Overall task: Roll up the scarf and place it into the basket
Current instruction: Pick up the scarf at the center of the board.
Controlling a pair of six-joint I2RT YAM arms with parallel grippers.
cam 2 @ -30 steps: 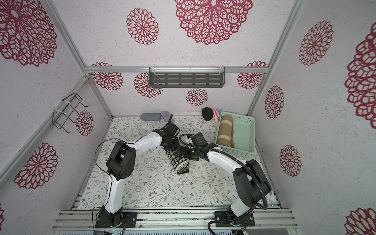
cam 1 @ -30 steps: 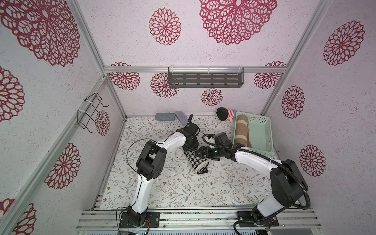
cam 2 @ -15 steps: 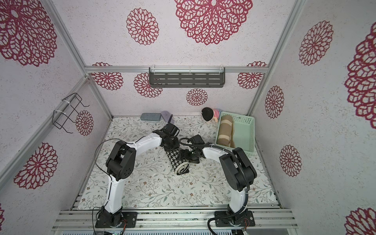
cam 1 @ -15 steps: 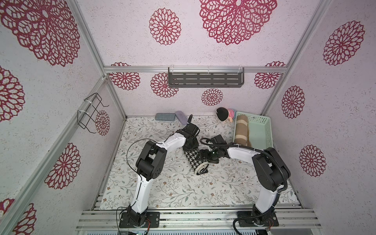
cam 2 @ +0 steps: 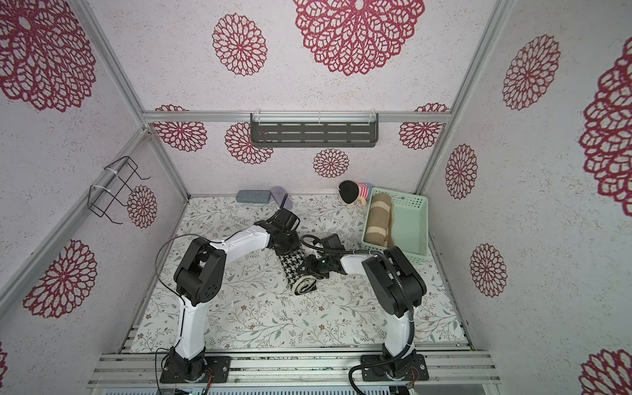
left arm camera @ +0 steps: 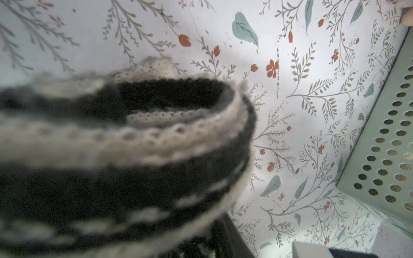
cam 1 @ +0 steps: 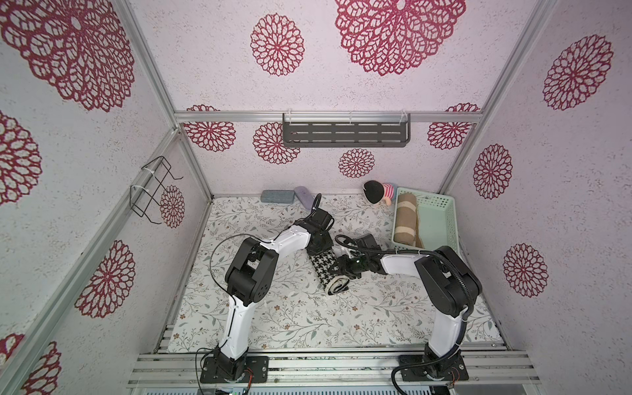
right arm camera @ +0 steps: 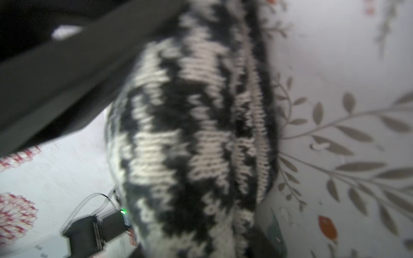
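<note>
The scarf [cam 1: 323,266], black-and-white houndstooth knit, lies rolled up mid-table in both top views [cam 2: 292,265], its spiral end toward the front. My left gripper [cam 1: 321,246] sits on the roll's far end, and the left wrist view is filled by the scarf's [left arm camera: 134,138] layered edge; the jaws are hidden behind the knit. My right gripper [cam 1: 337,270] presses on the roll from the basket side, shut on the scarf [right arm camera: 196,134]. The mint-green basket [cam 1: 451,219] stands at the back right, apart from both grippers.
A brown striped roll [cam 1: 405,219] lies along the basket's left side. A dark-haired doll [cam 1: 376,192], a grey block [cam 1: 277,196] and a lilac object [cam 1: 304,195] line the back wall. A grey shelf [cam 1: 345,134] and a wire rack [cam 1: 152,189] hang on the walls.
My right gripper has moved down onto the roll and closed on it, with its elbow folding in. The left arm and the scarf have stayed put.
</note>
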